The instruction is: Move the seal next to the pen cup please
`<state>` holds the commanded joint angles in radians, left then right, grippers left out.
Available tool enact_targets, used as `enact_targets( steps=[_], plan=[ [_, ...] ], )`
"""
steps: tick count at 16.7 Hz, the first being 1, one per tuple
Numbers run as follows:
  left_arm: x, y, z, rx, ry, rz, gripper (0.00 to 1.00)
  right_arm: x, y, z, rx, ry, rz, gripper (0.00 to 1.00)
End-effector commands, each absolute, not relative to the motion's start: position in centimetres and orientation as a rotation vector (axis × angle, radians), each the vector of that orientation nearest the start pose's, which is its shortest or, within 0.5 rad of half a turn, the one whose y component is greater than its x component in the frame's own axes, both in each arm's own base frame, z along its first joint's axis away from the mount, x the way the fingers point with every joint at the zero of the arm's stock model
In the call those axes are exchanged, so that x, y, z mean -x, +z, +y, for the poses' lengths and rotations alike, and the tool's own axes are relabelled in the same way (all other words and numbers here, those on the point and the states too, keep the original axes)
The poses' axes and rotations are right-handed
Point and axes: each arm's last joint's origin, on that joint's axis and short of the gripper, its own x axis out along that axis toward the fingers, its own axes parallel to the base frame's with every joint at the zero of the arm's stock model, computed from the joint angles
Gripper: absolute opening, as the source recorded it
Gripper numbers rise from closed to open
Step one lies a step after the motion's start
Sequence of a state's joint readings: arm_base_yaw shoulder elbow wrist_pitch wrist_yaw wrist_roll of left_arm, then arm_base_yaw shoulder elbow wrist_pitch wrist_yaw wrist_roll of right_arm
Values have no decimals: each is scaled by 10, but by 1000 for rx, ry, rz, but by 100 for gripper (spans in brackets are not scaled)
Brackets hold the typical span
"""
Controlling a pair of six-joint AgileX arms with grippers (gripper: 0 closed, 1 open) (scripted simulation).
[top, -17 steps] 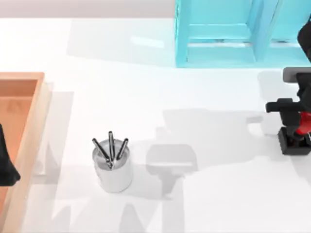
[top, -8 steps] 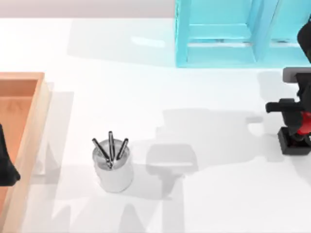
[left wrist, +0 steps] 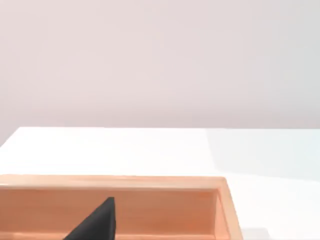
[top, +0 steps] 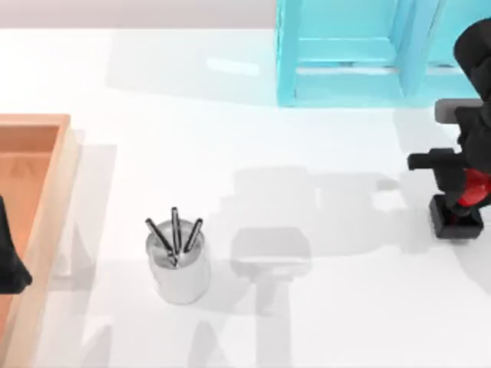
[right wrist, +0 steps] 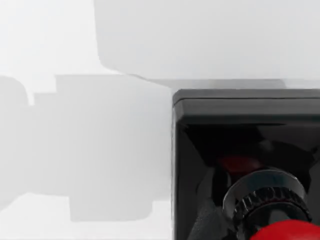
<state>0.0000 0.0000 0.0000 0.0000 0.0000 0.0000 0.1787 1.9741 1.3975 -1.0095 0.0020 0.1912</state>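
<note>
— Red knob, black base: the seal point(top: 459, 208) is at the far right of the bench point(top: 307, 153), and the right pincer point(top: 469, 190) sits on top of it. Does the pincer hold it?

— It seems so. In the top view the dark fingers stand on both sides of the red ball, pressed against it, so the pincer looks to be pinching the knob. The right wrist view shows the black block just under the camera with the knob's ribbed collar close by.

— And the pen cup point(top: 179, 264)?

— Well apart, on the left half of the bench, upright, with three dark pens point(top: 175, 232) sticking out.

— What could go wrong?

— The ball is round and glossy, so the seal may slip or swing during the long carry across. Also the pens lean outward above the rim; a low approach could hit them and tip the cup. Releasing too high could make the block fall on its side.

— The left arm point(top: 9, 261)?

— Parked at the left edge, over the wooden tray point(top: 46, 123). Whether its pincer is spread or closed cannot be told.
</note>
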Motion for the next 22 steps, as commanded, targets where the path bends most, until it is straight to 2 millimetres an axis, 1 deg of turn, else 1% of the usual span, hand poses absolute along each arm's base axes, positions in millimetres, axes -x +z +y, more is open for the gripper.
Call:
enact_targets(
  steps=[2, 3, 6, 9, 11, 13, 18, 20, 22],
  plan=[
    [-106, 160, -1, 0, 0, 0, 100, -366, 174, 87, 0, -13, 1602, 0],
    [-106, 160, -1, 0, 0, 0, 100, -370, 185, 98, 0, -16, 1606, 0],
    [-106, 160, -1, 0, 0, 0, 100, -378, 227, 136, -7, -15, 1586, 0],
    [-106, 160, -1, 0, 0, 0, 100, -369, 267, 170, -12, -9, 1568, 0],
    [-106, 160, -1, 0, 0, 0, 100, -361, 283, 184, -11, -9, 1569, 0],
    [-106, 160, -1, 0, 0, 0, 100, -356, 290, 191, -10, -10, 1570, 0],
    [-106, 160, -1, 0, 0, 0, 100, -356, 291, 190, -16, -12, 1565, 0],
    [-106, 160, -1, 0, 0, 0, 100, -352, 288, 204, -7, -15, 1549, 0],
    [-106, 160, -1, 0, 0, 0, 100, -342, 281, 230, 4, -20, 1522, 0]
  ],
)
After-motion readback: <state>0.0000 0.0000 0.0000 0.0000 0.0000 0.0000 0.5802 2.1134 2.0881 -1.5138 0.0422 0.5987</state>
